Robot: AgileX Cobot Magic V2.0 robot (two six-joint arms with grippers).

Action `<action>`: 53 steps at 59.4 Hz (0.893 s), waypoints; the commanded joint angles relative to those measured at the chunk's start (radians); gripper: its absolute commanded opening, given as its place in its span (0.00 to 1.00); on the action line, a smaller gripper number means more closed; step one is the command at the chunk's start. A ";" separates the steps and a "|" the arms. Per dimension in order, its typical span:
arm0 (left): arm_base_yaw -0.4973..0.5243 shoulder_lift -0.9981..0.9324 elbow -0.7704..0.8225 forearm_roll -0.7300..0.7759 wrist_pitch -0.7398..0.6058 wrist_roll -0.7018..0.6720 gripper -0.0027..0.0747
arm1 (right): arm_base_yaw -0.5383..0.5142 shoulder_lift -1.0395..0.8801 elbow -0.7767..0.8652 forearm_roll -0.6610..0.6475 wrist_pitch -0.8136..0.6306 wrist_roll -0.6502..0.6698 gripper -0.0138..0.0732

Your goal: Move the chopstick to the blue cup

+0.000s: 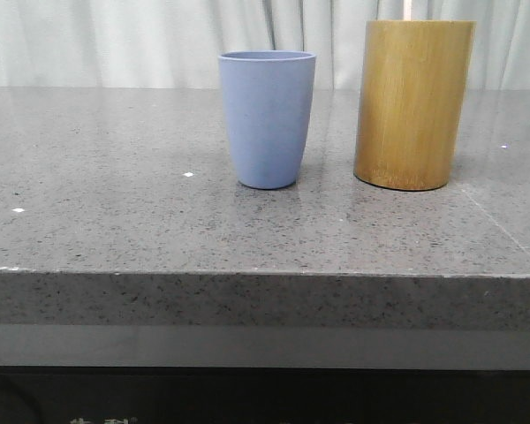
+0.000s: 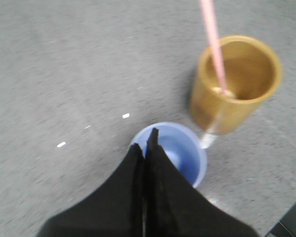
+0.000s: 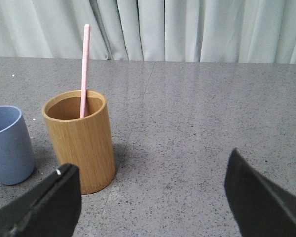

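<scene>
The chopstick (image 3: pixel 84 69) stood inside the bamboo holder (image 3: pixel 81 140), leaning on its rim with most of its length rising above. The blue cup (image 1: pixel 267 117) sat just beside the holder on the desk (image 1: pixel 115 177), empty as far as could be seen. The left end effector (image 2: pixel 145 148) hung above the blue cup with its fingers pressed together, gripping nothing. The right end effector (image 3: pixel 153 197), well apart from the holder, had its fingers spread wide. The chopstick looked light, stiff and smooth, likely to slip or pivot; the exposed shaft above the holder's rim seemed the best grip.
</scene>
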 commanded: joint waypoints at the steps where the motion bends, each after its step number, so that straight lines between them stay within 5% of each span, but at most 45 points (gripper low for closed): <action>1: 0.087 -0.123 0.042 0.011 0.004 -0.015 0.01 | -0.003 0.016 -0.033 0.004 -0.080 -0.003 0.86; 17: 0.434 -0.352 0.340 -0.013 -0.009 -0.036 0.01 | -0.003 0.016 -0.033 0.004 -0.080 -0.003 0.86; 25: 0.552 -0.490 0.515 -0.034 -0.117 -0.036 0.01 | -0.003 0.016 -0.033 0.005 -0.080 -0.003 0.86; 43: 0.586 -0.917 0.983 -0.026 -0.583 -0.025 0.01 | -0.003 0.016 -0.032 0.005 -0.078 -0.003 0.86; 53: 0.586 -1.171 1.264 -0.026 -0.736 -0.025 0.01 | -0.003 0.016 -0.032 0.005 -0.078 -0.003 0.86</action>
